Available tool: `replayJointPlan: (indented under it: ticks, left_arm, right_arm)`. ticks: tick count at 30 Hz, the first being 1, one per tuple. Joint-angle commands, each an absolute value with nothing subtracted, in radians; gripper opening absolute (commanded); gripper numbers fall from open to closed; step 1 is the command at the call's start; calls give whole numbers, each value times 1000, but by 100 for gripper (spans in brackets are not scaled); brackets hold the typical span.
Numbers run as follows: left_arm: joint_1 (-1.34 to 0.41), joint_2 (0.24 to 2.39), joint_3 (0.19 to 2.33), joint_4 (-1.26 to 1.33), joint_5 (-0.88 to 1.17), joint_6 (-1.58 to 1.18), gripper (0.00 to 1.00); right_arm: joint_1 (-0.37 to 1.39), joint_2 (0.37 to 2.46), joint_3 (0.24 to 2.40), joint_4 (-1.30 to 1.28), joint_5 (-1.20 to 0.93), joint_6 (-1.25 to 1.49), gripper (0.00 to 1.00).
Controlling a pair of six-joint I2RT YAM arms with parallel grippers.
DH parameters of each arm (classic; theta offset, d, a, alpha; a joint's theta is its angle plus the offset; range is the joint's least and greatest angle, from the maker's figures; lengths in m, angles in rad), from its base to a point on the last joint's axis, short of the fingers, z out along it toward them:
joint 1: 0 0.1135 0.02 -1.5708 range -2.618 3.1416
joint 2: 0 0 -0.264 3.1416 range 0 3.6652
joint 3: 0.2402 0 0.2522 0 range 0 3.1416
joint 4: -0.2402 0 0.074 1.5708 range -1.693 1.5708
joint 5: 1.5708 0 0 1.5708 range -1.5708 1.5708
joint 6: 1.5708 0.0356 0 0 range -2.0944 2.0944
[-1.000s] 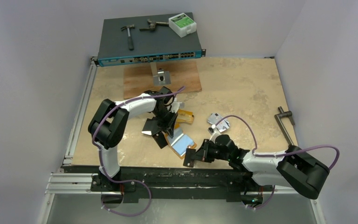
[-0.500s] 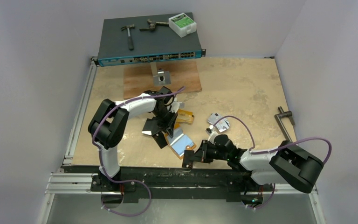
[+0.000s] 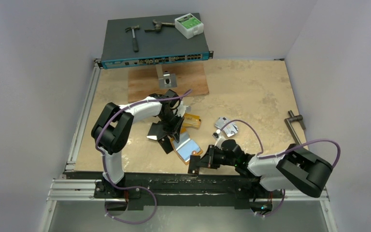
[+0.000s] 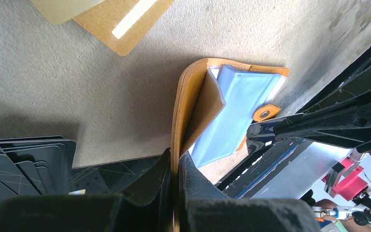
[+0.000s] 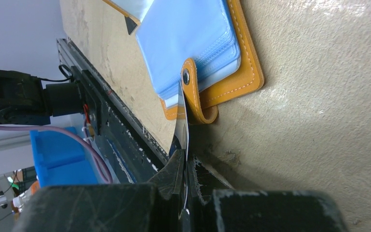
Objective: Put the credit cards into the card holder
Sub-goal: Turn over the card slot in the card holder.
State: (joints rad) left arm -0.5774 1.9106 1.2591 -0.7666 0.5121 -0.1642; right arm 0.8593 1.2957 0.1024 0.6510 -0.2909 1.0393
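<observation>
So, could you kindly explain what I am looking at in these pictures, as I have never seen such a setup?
These are two robot arms bolted to the near edge of a table. One picture looks down from above; the other two come from cameras on each wrist. The left arm has its jaws shut on the orange cover of the open card holder. The right arm pinches a thin card edge-on beside the holder's snap tab. Loose black cards, orange-gold ones and silvery ones lie on it.

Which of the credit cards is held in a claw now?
The card seen edge-on in the right claw; the black cards and the orange-gold card lie loose on the table.
</observation>
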Motion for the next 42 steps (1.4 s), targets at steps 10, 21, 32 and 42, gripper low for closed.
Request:
replayJointPlan:
  ticks: [10, 21, 32, 42]
  left_arm:
    - [-588, 1865, 1264, -764, 509, -141, 2]
    - [-595, 1862, 1264, -765, 511, -137, 2]
    - [-601, 1862, 1267, -766, 514, -135, 1]
    - [-593, 1880, 1294, -780, 564, -147, 8]
  right_arm:
    - [865, 1384, 137, 730, -265, 1015, 0]
    - [865, 1327, 129, 752, -238, 1013, 0]
    - [864, 1289, 128, 752, -211, 1006, 0]
    - [863, 1411, 237, 822, -264, 980, 0]
